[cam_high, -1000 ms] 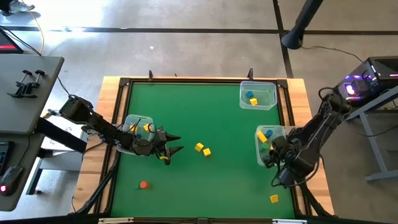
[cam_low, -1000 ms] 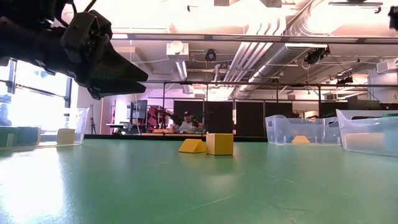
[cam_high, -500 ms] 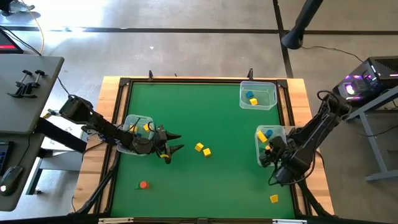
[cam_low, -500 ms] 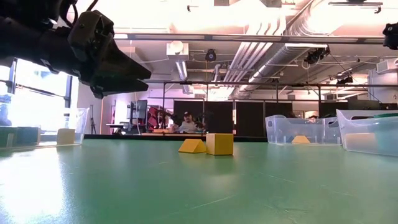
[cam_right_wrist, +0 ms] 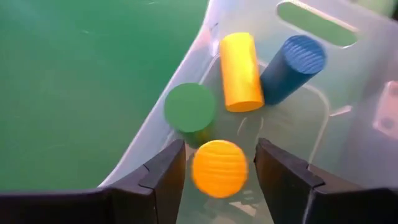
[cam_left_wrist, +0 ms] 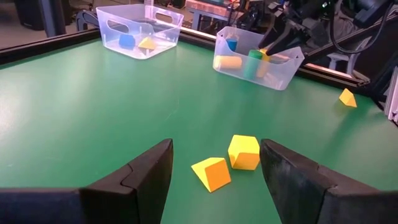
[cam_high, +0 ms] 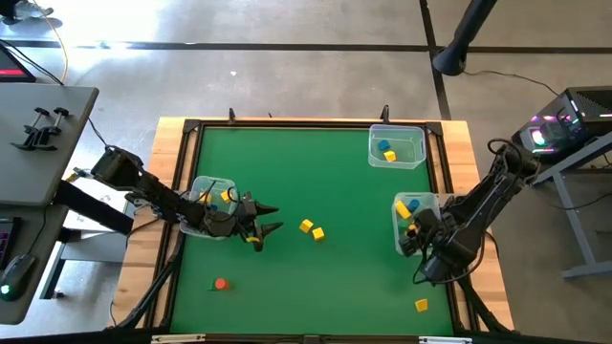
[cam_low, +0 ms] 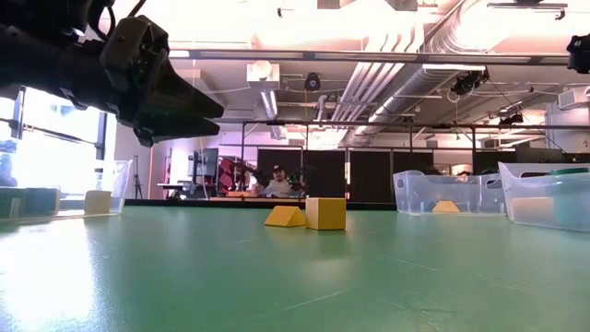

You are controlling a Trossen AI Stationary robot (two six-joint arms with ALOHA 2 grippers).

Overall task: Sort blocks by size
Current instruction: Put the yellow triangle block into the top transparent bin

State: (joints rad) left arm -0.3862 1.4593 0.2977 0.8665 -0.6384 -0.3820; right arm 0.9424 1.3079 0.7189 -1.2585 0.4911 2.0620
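Two yellow blocks (cam_high: 306, 226) (cam_high: 317, 233) lie mid-table, close ahead of my open left gripper (cam_high: 264, 222), which hovers beside the left bin (cam_high: 198, 183). The left wrist view shows them as a cube (cam_left_wrist: 244, 152) and a wedge (cam_left_wrist: 211, 174). My right gripper (cam_right_wrist: 220, 155) points down into the right bin (cam_high: 428, 199), open. A yellow cylinder (cam_right_wrist: 219, 168) stands end-up between its fingers with a narrow gap on each side. Beside it are a green cylinder (cam_right_wrist: 189, 107), a lying yellow one (cam_right_wrist: 241, 71) and a blue one (cam_right_wrist: 292, 59).
A far-right bin (cam_high: 415, 134) holds a blue and a yellow block. An orange-red block (cam_high: 221, 284) lies near the front left, and a yellow one (cam_high: 421, 305) near the front right. A raised black frame (cam_high: 287, 123) rims the green table.
My right gripper has sunk a little lower over the right bin. My left gripper and the loose blocks on the table have kept still.
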